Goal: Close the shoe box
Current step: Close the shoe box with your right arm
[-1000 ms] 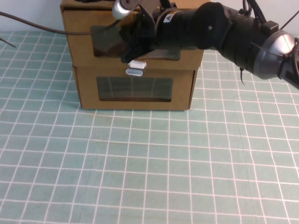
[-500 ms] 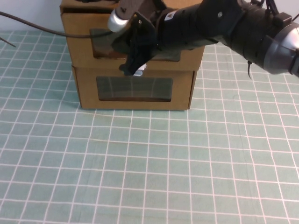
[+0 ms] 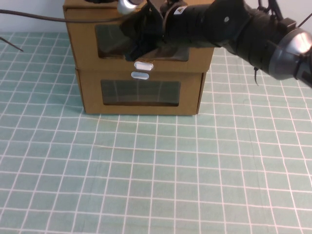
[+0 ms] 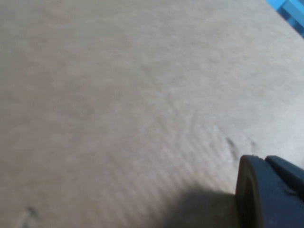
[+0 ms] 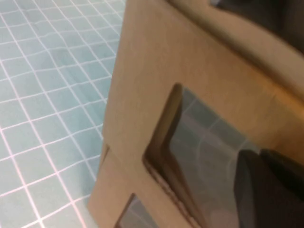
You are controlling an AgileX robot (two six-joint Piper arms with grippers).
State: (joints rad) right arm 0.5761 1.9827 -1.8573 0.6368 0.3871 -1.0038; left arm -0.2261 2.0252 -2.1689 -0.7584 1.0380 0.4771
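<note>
The right gripper (image 3: 138, 46) presses against the clear window of the shoe box (image 3: 83, 44), the upper of two stacked cardboard boxes at the far edge of the green gridded table (image 3: 156, 170), its arm reaching in from the right. The box's small white pull tab (image 3: 143, 66) sits just below the gripper, and directly beneath that lies the matching tab (image 3: 140, 75) of the lower box (image 3: 92, 95), whose neat rectangular window faces the camera. Whether the right gripper's fingers are spread or closed cannot be told, since the wrist and arm hide them, though it appears to hold nothing. The drawer front looks nearly level with its outer sleeve, suggesting the push is close to finished. To seat it well, the contact would do best to stay near the centre of the front, close above the tab, and to press straight back, so the drawer does not skew and the stack does not slide or tip. The left gripper (image 4: 270, 192) is only partly in the overhead picture, at its top edge; its own camera shows two dark fingertips close together against plain cardboard, so it looks closed.
</note>
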